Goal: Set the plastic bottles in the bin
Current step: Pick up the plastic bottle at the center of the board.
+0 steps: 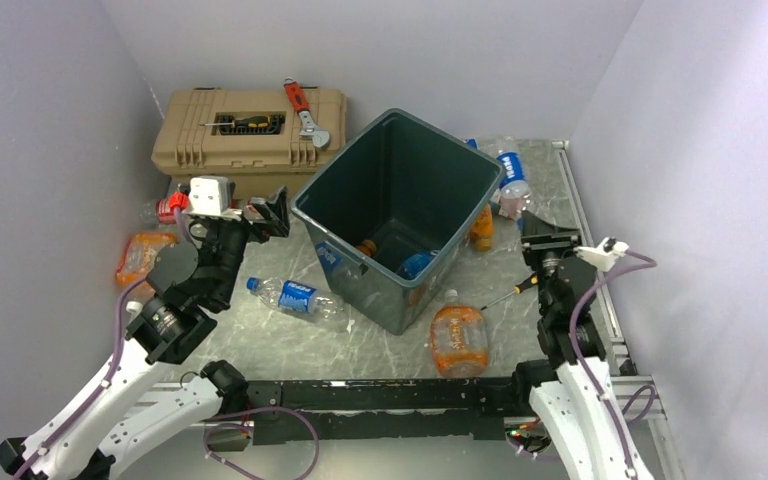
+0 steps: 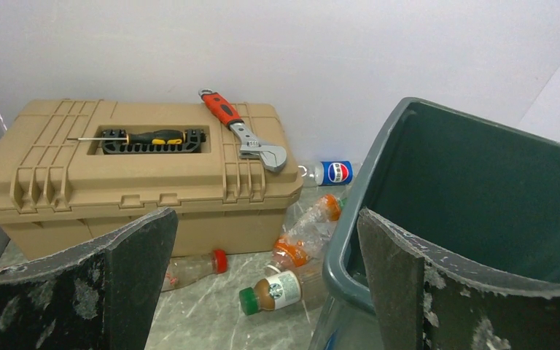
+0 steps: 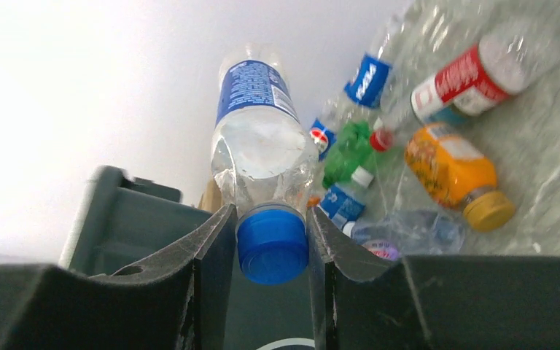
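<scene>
The dark green-grey bin point(image 1: 400, 215) stands mid-table with two bottles point(image 1: 415, 265) at its bottom. My right gripper point(image 1: 540, 232) is just right of the bin. In the right wrist view it point(image 3: 272, 244) is shut on the blue cap of a clear blue-labelled bottle point(image 3: 259, 138), next to the bin's rim point(image 3: 109, 211). My left gripper point(image 1: 265, 215) is open and empty at the bin's left wall point(image 2: 481, 189). A blue-labelled bottle point(image 1: 295, 297) and a crushed orange bottle point(image 1: 457, 338) lie in front of the bin. Several more bottles point(image 3: 452, 171) lie behind it.
The tan toolbox point(image 1: 245, 135) stands at the back left with a red wrench point(image 1: 305, 110) and a yellow-handled screwdriver point(image 1: 245, 123) on it. Bottles point(image 2: 281, 290) lie between toolbox and bin. An orange bottle point(image 1: 140, 255) lies at the far left. A second screwdriver point(image 1: 510, 292) lies by the right arm.
</scene>
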Motion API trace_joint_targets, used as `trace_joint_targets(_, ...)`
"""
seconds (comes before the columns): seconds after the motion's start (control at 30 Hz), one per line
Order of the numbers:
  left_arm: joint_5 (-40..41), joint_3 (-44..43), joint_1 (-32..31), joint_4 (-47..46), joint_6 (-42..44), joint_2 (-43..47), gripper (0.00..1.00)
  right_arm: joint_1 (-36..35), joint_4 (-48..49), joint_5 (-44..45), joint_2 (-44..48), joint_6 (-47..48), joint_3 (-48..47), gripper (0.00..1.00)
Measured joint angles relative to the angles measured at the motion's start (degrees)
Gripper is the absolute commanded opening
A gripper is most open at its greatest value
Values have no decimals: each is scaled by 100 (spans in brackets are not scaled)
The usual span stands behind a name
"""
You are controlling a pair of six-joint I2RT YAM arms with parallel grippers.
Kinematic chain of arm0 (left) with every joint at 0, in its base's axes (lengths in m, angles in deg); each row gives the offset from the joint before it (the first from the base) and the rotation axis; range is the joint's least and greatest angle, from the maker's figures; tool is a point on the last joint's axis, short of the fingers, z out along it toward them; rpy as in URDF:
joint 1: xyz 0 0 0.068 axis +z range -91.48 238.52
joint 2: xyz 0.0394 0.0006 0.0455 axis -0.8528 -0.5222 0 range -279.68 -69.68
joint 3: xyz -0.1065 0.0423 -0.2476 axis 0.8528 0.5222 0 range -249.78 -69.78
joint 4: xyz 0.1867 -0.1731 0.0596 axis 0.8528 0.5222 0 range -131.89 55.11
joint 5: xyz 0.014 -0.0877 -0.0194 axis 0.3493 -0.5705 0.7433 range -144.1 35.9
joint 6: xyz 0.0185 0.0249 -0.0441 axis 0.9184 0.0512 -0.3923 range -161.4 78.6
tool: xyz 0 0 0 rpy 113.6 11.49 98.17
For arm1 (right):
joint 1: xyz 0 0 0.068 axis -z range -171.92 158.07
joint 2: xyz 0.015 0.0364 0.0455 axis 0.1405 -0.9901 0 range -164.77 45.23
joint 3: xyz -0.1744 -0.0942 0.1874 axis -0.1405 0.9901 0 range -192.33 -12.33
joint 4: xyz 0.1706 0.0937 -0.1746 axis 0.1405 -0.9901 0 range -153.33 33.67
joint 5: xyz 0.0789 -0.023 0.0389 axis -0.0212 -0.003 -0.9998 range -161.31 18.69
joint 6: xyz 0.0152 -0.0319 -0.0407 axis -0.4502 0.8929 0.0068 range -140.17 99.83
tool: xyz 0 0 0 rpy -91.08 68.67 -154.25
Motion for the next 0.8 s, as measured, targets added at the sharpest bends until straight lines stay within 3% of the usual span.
trace_joint_targets(0.2, 70, 2, -2, -70, 114, 50, 99, 0, -1893, 688, 846, 957, -1460, 0)
trace_joint_targets(0.37, 184, -9, -2, -192, 151, 79, 99, 0, -2726, 450, 890, 1906, -2927, 0)
trace_joint_targets(0.6, -577, -999, 0, 181, 144, -254, 100, 4, -3445, -1670, 74, 3082, -5145, 0)
trace_joint_targets(0.7, -1687, -1766, 0, 529, 256, -496, 99, 4, -3926, -3106, -470, 3504, -6181, 0)
trace_joint_targets(0.8, -3047, -2474, 0, 872, 525, -767, 97, -109, -4148, -3985, -702, 3738, -6618, 0)
